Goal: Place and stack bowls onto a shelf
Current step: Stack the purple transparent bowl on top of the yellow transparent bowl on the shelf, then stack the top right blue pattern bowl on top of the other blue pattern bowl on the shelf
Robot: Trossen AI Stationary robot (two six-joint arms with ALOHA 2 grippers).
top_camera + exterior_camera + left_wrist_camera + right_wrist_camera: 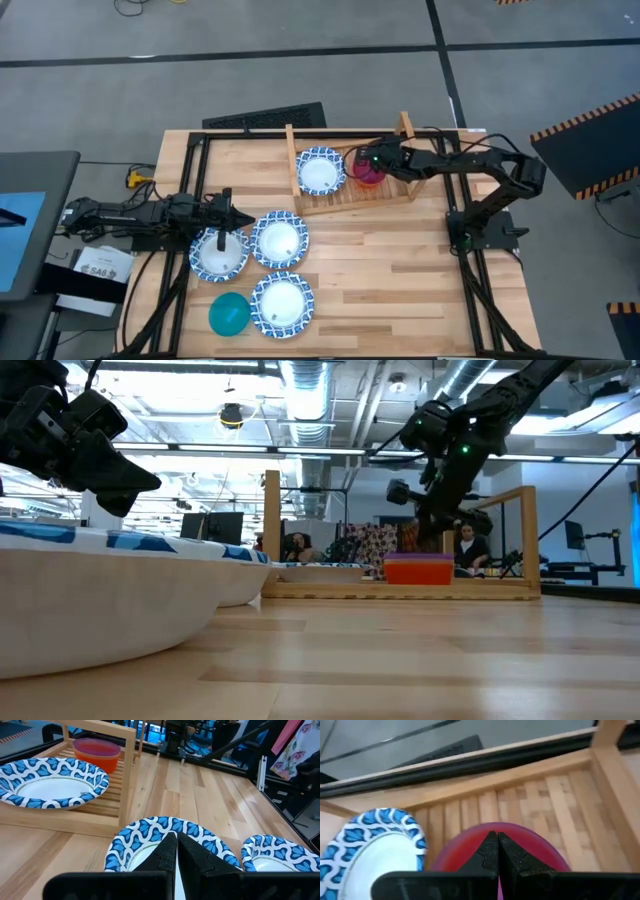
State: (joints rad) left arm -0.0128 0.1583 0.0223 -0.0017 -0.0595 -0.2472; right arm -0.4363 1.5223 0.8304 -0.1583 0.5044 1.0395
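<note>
The wooden shelf [395, 190] stands at the table's far side. On its slats rest one white bowl with a blue rim [320, 170] and an orange and purple stack [368, 176] [418, 568]. My right gripper [360, 160] [496, 840] is shut just over that stack [465, 847]. Three more white bowls sit on the table [220, 255] [278, 240] [282, 303], with a teal bowl [229, 313] near the front. My left gripper [243, 220] [176, 842] [150, 482] hangs shut above the left white bowl, clear of it. No yellow bowl shows. My right gripper stands with shut fingers over the stack's rim [530, 845], slanting down from the table's right. Whether the fingertips [487, 847] touch the bowl, I cannot tell.
A black metal frame [190, 170] runs around the tabletop, and its rails flank both arms. The shelf's side boards [290, 160] [405, 125] rise beside the bowls. A dark panel [265, 117] lies on the floor beyond the far edge. Bare wood [400, 270] lies on the right, in front of the shelf.
</note>
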